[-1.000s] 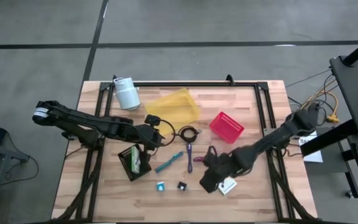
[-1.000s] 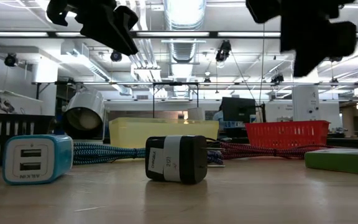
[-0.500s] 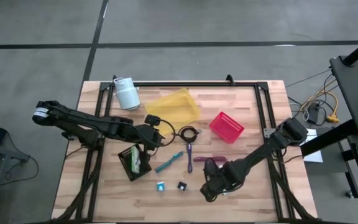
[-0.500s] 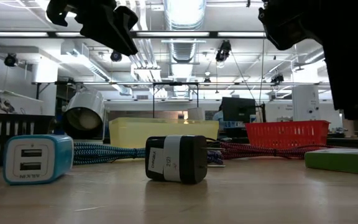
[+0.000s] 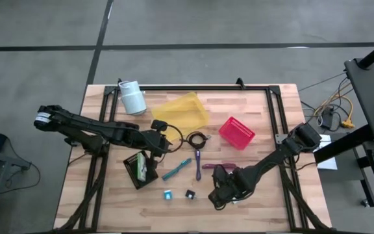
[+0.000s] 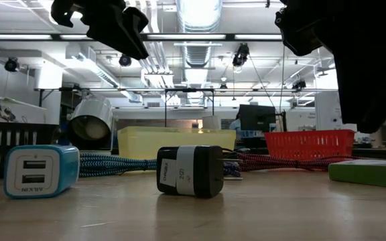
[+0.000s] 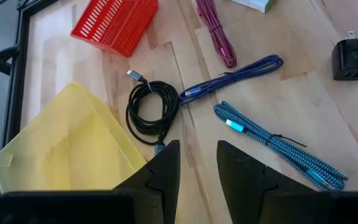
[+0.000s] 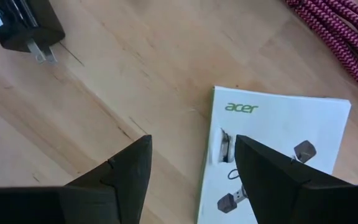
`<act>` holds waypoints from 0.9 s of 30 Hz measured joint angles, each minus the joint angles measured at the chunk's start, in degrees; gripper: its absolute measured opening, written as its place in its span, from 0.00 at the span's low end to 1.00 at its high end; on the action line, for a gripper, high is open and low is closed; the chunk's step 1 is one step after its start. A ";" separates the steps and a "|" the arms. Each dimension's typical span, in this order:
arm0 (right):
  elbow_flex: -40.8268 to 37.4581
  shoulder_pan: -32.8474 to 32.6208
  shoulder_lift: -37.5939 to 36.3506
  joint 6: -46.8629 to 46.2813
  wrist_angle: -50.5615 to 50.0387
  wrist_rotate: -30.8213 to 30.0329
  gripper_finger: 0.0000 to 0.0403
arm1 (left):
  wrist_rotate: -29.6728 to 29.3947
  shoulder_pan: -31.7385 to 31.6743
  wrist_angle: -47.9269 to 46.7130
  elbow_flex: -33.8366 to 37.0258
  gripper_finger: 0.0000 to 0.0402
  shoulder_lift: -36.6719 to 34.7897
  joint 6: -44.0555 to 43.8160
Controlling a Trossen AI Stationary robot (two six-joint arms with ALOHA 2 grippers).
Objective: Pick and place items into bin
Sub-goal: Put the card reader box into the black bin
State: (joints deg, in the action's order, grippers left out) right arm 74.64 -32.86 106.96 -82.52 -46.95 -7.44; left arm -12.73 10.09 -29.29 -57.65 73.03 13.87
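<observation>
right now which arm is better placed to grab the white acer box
Right. The right hand hangs open directly over the white acer box, while the left hand sits across the table near the black coiled cable.

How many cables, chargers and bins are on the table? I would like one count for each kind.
Cables: 4 (black coiled cable, purple braided cable, teal braided cable, magenta braided cable)
Chargers: 2 (blue cube charger, black cube charger)
Bins: 3 (yellow plastic tray, red mesh basket, black crate)
Total: 9

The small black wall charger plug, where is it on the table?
High view: the small black charger plug lies near the table's front edge, between the blue charger and the open right gripper.
</observation>
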 joint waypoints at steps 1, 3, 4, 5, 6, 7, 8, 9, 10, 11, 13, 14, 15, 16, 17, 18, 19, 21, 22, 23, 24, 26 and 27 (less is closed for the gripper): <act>-0.14 0.00 0.00 0.02 0.31 -0.02 0.53 | 0.00 0.00 0.00 0.00 0.22 0.00 0.00; -0.68 0.00 0.00 -0.03 0.79 -0.07 0.53 | 0.00 0.00 -0.01 0.00 0.22 0.00 -0.02; -1.10 -0.02 0.00 -0.22 0.89 -0.06 0.53 | 0.00 0.00 -0.01 0.00 0.22 0.00 -0.02; -1.58 -0.12 0.01 -0.68 1.13 -0.02 0.53 | 0.00 0.00 0.01 0.00 0.22 0.00 -0.02; -2.07 -0.22 0.02 -1.15 1.45 0.05 0.53 | 0.02 0.00 -0.01 -0.02 0.22 0.00 -0.02; -2.56 -0.39 0.02 -1.55 1.75 0.19 0.53 | 0.00 0.00 -0.01 -0.02 0.22 0.00 -0.02; -3.12 -0.62 0.02 -2.06 2.10 0.19 0.53 | 0.01 0.00 -0.01 -0.02 0.22 0.00 -0.02; -3.73 -0.81 0.02 -2.46 2.85 0.19 0.53 | 0.00 0.00 -0.01 -0.02 0.22 0.00 -0.02; -4.34 -1.07 0.04 -2.83 4.06 0.04 0.53 | 0.00 0.00 -0.01 -0.02 0.22 0.00 -0.02; -4.98 -1.17 0.04 -2.94 5.80 0.00 0.53 | 0.00 0.00 -0.01 -0.02 0.22 0.00 -0.02; -6.29 -1.26 0.04 -2.99 9.20 0.02 0.53 | 0.00 0.00 0.02 -0.02 0.22 0.00 -0.01; -6.88 -1.31 0.04 -2.99 10.52 -0.02 0.53 | 0.00 0.00 0.06 -0.02 0.22 0.00 -0.01; -7.43 -1.29 0.04 -2.99 11.27 -0.04 0.53 | 0.00 0.00 0.06 -0.02 0.22 0.00 -0.02; -7.82 -1.29 0.04 -3.01 11.44 -0.04 0.53 | 0.00 0.00 0.06 -0.02 0.22 0.00 0.00; -8.17 -1.29 0.04 -3.01 11.66 -0.03 0.53 | 0.00 0.00 0.10 -0.02 0.22 0.00 -0.02; -8.51 -1.29 0.04 -3.01 11.84 -0.04 0.53 | 0.00 0.00 0.12 -0.02 0.22 0.00 -0.04; -8.85 -1.31 0.04 -3.01 11.86 -0.04 0.53 | 0.00 0.00 0.12 -0.02 0.22 0.00 -0.04; -9.40 -1.38 0.04 -3.04 11.95 -0.17 0.53 | 0.00 0.00 0.15 -0.02 0.22 0.00 -0.04; -9.59 -1.38 0.04 -3.01 12.09 -0.23 0.53 | 0.00 0.00 0.15 -0.02 0.22 0.00 -0.04; -9.82 -1.40 0.03 -3.04 12.30 -0.24 0.53 | 0.00 0.00 0.15 -0.02 0.22 0.00 -0.04; -10.18 -1.40 -0.02 -3.01 12.65 -0.24 0.53 | 0.00 0.00 0.15 -0.02 0.22 0.00 -0.06; -11.36 -1.42 -0.16 -2.82 14.33 -0.26 0.53 | 0.01 0.00 0.15 -0.02 0.22 0.00 -0.07; -12.06 -1.42 -0.26 -2.80 15.23 -0.26 0.53 | 0.00 0.00 0.15 -0.02 0.22 0.00 -0.07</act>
State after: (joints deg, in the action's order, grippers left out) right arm 62.58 -34.28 106.70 -85.32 -31.72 -7.70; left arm -12.73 10.09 -29.15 -57.67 73.03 13.80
